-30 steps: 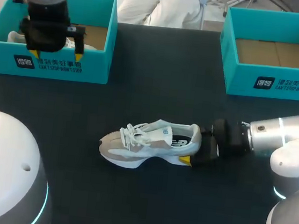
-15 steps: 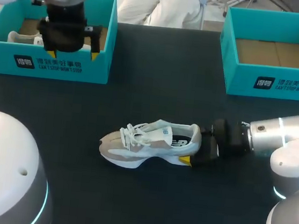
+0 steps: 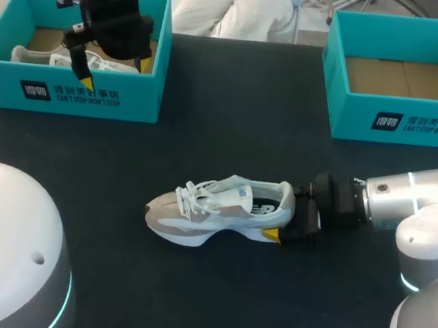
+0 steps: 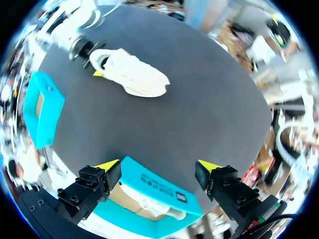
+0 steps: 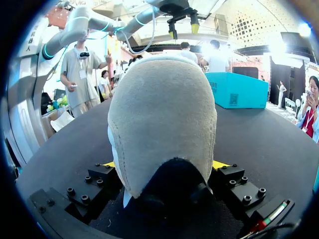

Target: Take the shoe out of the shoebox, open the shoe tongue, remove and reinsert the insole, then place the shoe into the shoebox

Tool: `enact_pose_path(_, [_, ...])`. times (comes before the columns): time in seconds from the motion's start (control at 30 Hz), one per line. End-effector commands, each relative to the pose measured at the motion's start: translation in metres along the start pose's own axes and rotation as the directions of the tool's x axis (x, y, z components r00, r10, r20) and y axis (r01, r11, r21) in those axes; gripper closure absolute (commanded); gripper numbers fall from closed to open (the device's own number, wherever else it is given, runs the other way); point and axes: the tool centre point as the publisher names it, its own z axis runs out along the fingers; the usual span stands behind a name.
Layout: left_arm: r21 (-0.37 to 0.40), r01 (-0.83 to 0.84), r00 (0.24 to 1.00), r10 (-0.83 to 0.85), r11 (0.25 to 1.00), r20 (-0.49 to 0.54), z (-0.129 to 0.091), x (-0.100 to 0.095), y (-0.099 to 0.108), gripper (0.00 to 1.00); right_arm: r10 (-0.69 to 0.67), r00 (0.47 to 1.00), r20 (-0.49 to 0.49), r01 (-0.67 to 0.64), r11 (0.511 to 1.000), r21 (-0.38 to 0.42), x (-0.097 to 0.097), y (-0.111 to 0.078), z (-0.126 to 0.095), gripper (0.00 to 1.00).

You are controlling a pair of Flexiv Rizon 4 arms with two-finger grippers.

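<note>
The shoe (image 3: 222, 209) is out of the box and standing on its sole mid-table (image 3: 232, 118), toe toward my left, so I judge the take-out step done. My right gripper (image 3: 285, 221) is clamped on the heel, one finger on each side. The tongue looks unopened under the laces. Opening it, the insole work and the return to a box all seem left to do. My left gripper (image 3: 115, 69) hangs over the left shoebox (image 3: 92, 98), fingers spread wide and holding nothing. A second shoe (image 3: 33, 54) lies inside that box. The right shoebox (image 3: 402, 121) holds no shoe.
</note>
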Motion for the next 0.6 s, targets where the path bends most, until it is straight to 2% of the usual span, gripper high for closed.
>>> enact_pose_path(0.03, [0.041, 0.290, 0.957, -0.289, 0.956, -0.013, 0.000, -0.003, 0.001, 0.00, 0.000, 1.000, 0.001, 0.000, 1.000, 0.005, -0.003, -0.009, 0.009, 1.00])
enact_pose_path(0.07, [0.041, 0.290, 0.957, -0.289, 0.956, -0.013, 0.000, -0.003, 0.001, 0.00, 0.000, 1.000, 0.001, 0.000, 1.000, 0.005, -0.003, -0.009, 0.009, 1.00])
enact_pose_path(0.1, [0.037, 0.383, 0.924, -0.382, 0.923, -0.013, 0.000, -0.008, -0.006, 0.00, 0.000, 1.000, 0.001, 0.000, 1.000, 0.005, -0.003, -0.009, 0.009, 1.00])
enact_pose_path(0.2, [0.043, 0.601, 0.799, -0.601, 0.798, -0.009, 0.002, -0.025, -0.031, 0.00, 0.000, 1.000, 0.001, 0.000, 1.000, 0.005, -0.003, -0.009, 0.009, 1.00])
enact_pose_path(0.23, [0.032, 0.642, 0.767, -0.642, 0.766, -0.010, 0.004, -0.029, -0.038, 0.00, 0.000, 1.000, 0.001, 0.000, 1.000, 0.005, -0.003, -0.009, 0.009, 1.00])
enact_pose_path(0.27, [0.056, 0.707, 0.707, -0.706, 0.705, -0.032, 0.004, -0.036, -0.043, 0.00, 0.000, 1.000, 0.001, 0.000, 1.000, 0.005, -0.003, -0.009, 0.009, 1.00])
enact_pose_path(0.3, [0.054, 0.736, 0.676, -0.737, 0.675, -0.008, 0.004, -0.041, -0.048, 0.00, 0.000, 1.000, 0.001, 0.000, 1.000, 0.005, -0.003, -0.009, 0.009, 1.00])
enact_pose_path(0.33, [0.024, 0.793, 0.608, -0.793, 0.609, 0.044, 0.006, -0.046, -0.055, 0.00, 0.000, 1.000, 0.001, 0.000, 1.000, 0.005, -0.003, -0.009, 0.009, 1.00])
enact_pose_path(0.37, [0.032, 0.862, 0.505, -0.863, 0.505, 0.026, 0.009, -0.053, -0.056, 0.00, 0.000, 1.000, 0.001, 0.000, 1.000, 0.005, -0.003, -0.009, 0.009, 1.00])
enact_pose_path(0.4, [0.052, 0.888, 0.457, -0.889, 0.458, 0.027, 0.010, -0.056, -0.060, 0.00, 0.000, 1.000, 0.001, 0.000, 1.000, 0.005, -0.003, -0.009, 0.009, 1.00])
enact_pose_path(0.43, [0.029, 0.930, 0.366, -0.930, 0.367, 0.043, 0.011, -0.059, -0.064, 0.00, 0.000, 1.000, 0.001, 0.000, 1.000, 0.005, -0.003, -0.009, 0.009, 1.00])
enact_pose_path(0.47, [0.067, 0.943, 0.327, -0.945, 0.326, 0.008, 0.012, -0.061, -0.069, 0.00, 0.000, 1.000, 0.001, 0.000, 1.000, 0.005, -0.003, -0.009, 0.009, 1.00])
enact_pose_path(0.5, [0.059, 0.969, 0.241, -0.970, 0.241, -0.009, 0.012, -0.063, -0.074, 0.00, 0.000, 1.000, 0.001, 0.000, 1.000, 0.005, -0.003, -0.009, 0.009, 1.00])
enact_pose_path(0.57, [0.083, 0.987, 0.140, -0.989, 0.136, -0.056, 0.014, -0.064, -0.085, 0.00, 0.000, 1.000, 0.001, 0.000, 1.000, 0.005, -0.003, -0.009, 0.009, 1.00])
enact_pose_path(0.6, [0.075, 0.993, 0.097, -0.994, 0.094, -0.042, 0.015, -0.065, -0.092, 0.00, 0.000, 1.000, 0.001, 0.000, 1.000, 0.005, -0.003, -0.009, 0.009, 1.00])
